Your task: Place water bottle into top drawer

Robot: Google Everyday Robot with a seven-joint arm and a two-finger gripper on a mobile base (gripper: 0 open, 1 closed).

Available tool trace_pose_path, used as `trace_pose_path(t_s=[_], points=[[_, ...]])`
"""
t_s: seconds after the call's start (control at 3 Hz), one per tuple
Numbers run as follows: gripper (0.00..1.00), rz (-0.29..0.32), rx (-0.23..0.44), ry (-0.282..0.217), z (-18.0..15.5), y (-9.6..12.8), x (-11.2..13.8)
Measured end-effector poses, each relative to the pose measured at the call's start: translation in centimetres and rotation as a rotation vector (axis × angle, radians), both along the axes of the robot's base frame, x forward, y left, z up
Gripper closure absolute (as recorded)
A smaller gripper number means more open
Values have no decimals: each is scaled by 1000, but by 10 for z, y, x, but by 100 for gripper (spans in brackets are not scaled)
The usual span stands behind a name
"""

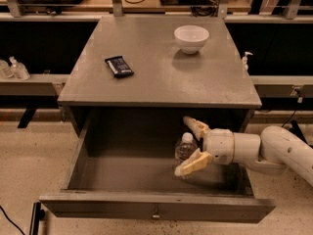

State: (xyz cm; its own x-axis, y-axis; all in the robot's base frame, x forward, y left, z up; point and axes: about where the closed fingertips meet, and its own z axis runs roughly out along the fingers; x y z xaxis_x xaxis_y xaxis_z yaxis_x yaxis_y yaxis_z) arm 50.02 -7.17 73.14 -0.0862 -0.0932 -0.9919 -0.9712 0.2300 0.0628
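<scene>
The water bottle [185, 149], clear with a white cap, stands upright on the floor of the open top drawer [98, 205], right of the middle. My gripper [182, 146] reaches in from the right inside the drawer. It is open, with one finger [196, 126] behind the bottle and the other [191, 165] in front of it. Both fingers stand apart from the bottle. The drawer is pulled well out of the grey cabinet [161, 77], and its knob [155, 213] shows at the front centre.
On the cabinet top sit a white bowl [191, 37] at the back right and a dark snack bar [119, 66] at the left. A small pump dispenser bottle [246, 61] stands on the ledge to the right. Clear bottles [14, 68] stand on the ledge at far left.
</scene>
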Motion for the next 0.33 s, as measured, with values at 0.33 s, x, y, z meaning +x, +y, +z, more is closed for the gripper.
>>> trace_pose_path(t_s=[0.33], points=[[0, 0, 0, 0, 0, 0, 0]])
